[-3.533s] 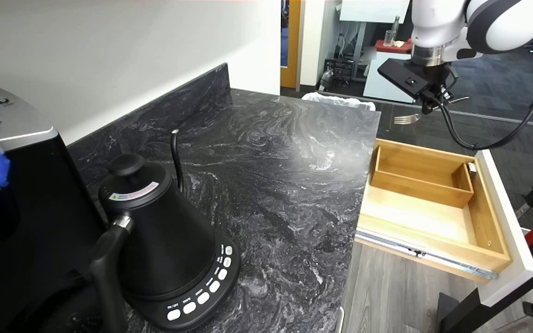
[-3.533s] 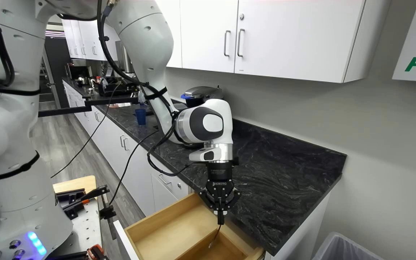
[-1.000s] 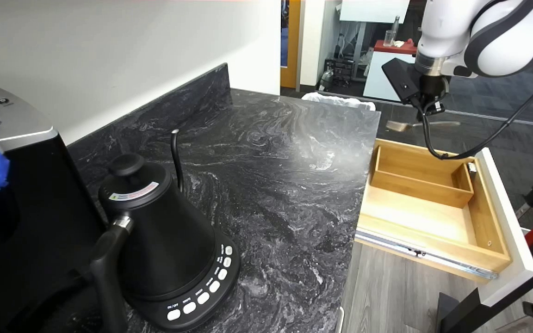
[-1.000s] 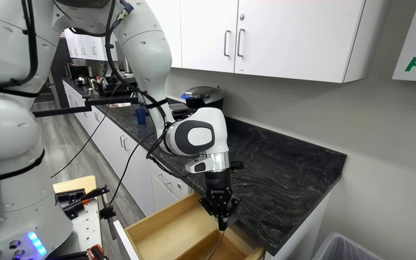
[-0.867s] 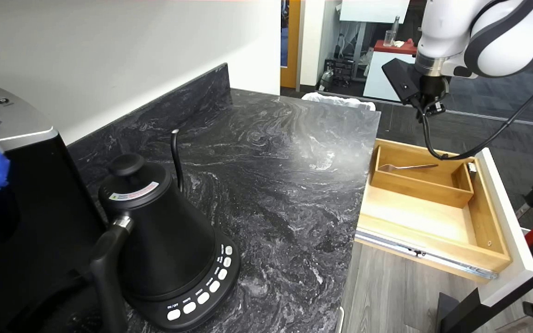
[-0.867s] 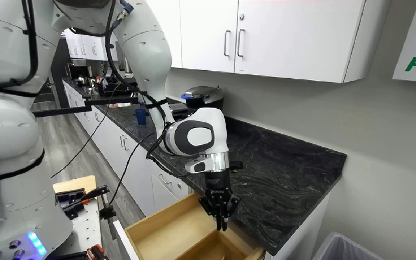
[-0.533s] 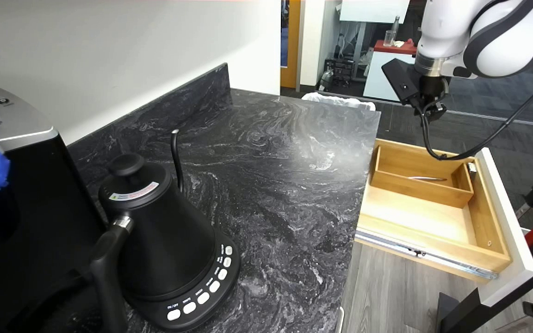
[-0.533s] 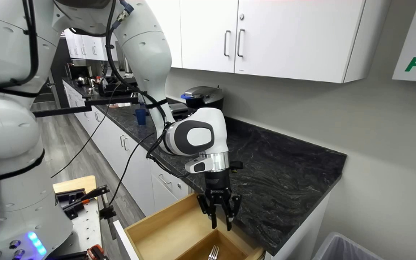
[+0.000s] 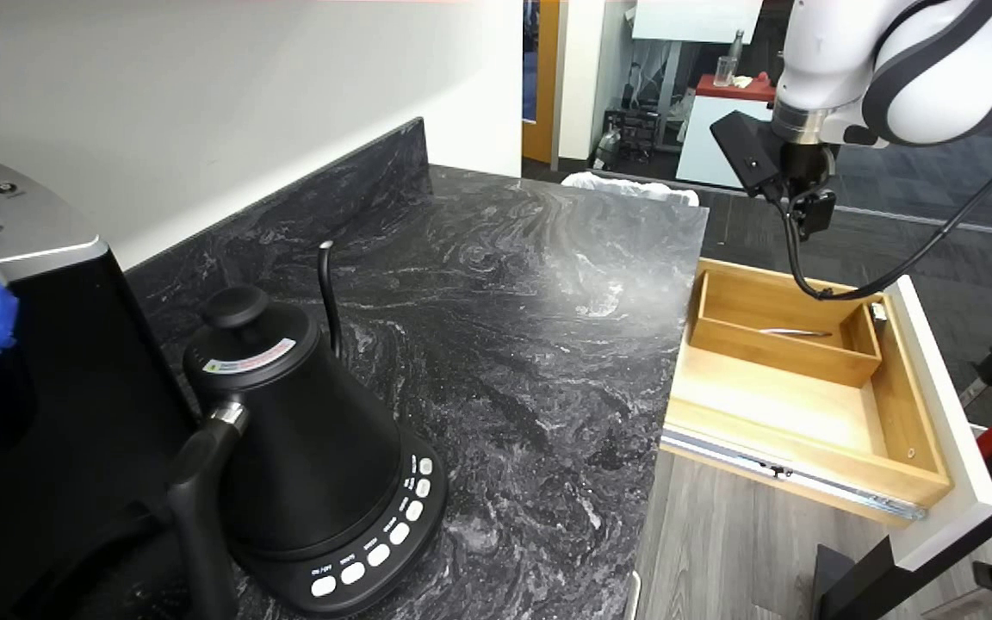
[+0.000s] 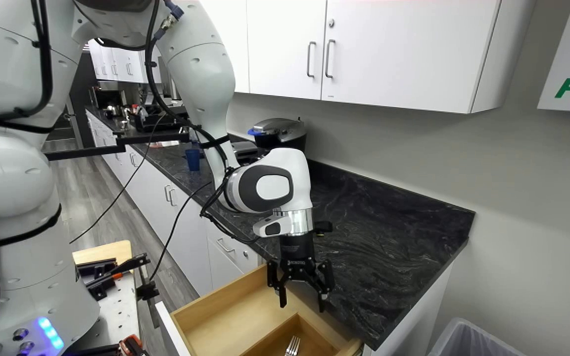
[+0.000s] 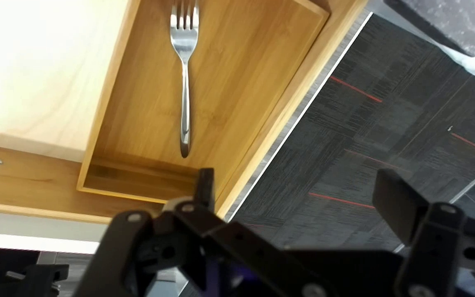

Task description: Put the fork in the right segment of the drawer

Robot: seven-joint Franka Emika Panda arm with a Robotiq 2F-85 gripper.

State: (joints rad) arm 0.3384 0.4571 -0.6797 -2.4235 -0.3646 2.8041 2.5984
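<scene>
The silvery fork (image 11: 185, 90) lies on the floor of the narrow inner wooden compartment (image 11: 229, 82) of the drawer. In an exterior view this compartment sits at the drawer's right side, with the fork's tines (image 10: 293, 344) showing. The pulled-out drawer (image 9: 771, 392) has light wood walls and a white front panel (image 9: 935, 413). My gripper (image 10: 302, 305) hangs above the drawer beside the counter edge, jaws spread wide and nothing between them. Seen from the wrist, the gripper (image 11: 296, 175) is apart from the fork. Part of the fork is hidden by the compartment wall in an exterior view.
The dark stone counter (image 10: 394, 247) borders the drawer, its corner close to my gripper. A black kettle (image 9: 306, 465) stands farther along it. A lined bin (image 10: 468, 341) is on the floor past the counter's end. A cable (image 9: 901, 280) loops from my wrist over the drawer.
About a second ago my gripper was shut on the fork above the drawer. Its jaws have spread apart, and the fork has dropped into the compartment. The arm has hardly moved since then.
</scene>
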